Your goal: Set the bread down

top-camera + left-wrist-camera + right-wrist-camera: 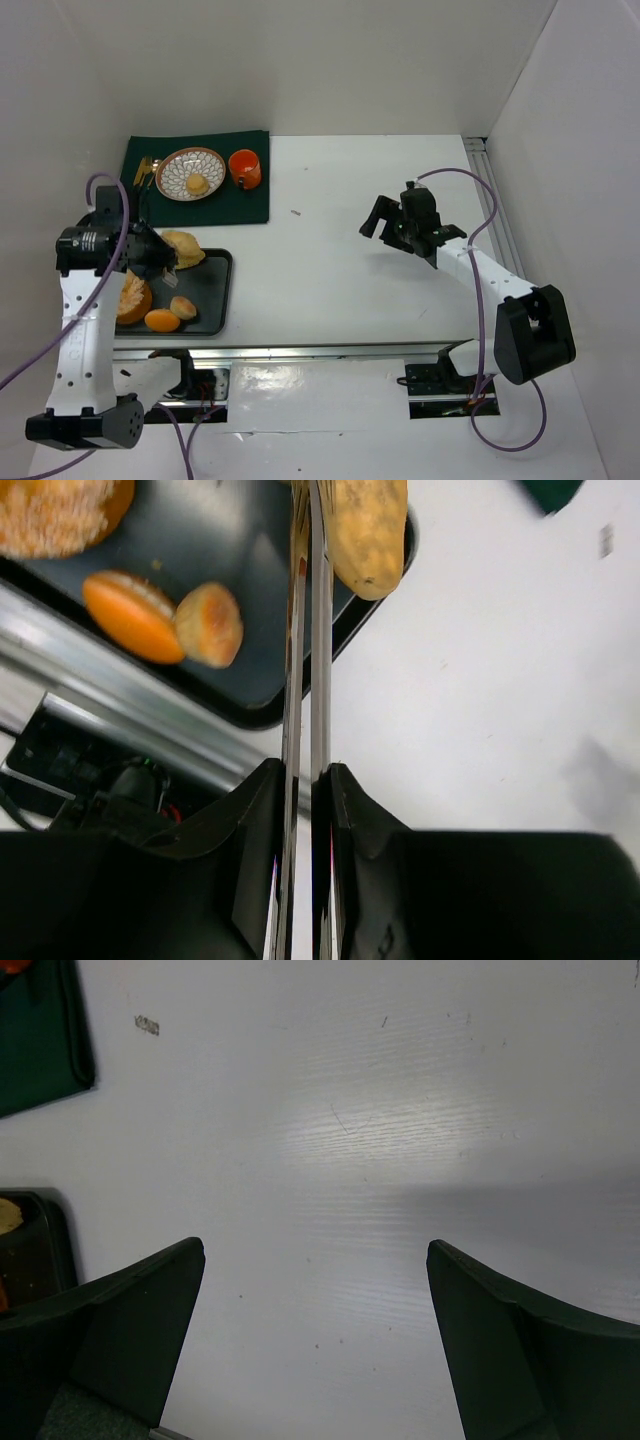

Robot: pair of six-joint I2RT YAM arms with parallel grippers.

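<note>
The left gripper (305, 780) was clenched on a pair of thin steel tongs (308, 660), the blades squeezed almost together. The oval golden-tan bread roll (368, 530), at the far rim of the black rectangular tray (230, 540), lay beside the right blade and, as far as could be seen, not between the two. A clean pick would probably mean opening the tongs, straddling the roll's middle, then closing gently to spare the crust. Another small pale roll (197, 184) sat on the patterned round plate (172, 170) upon a dark green cloth mat (245, 205). The right gripper (315, 1250) hung spread wide over the white table (350, 270), enclosed by plain white walls (330, 60).
</note>
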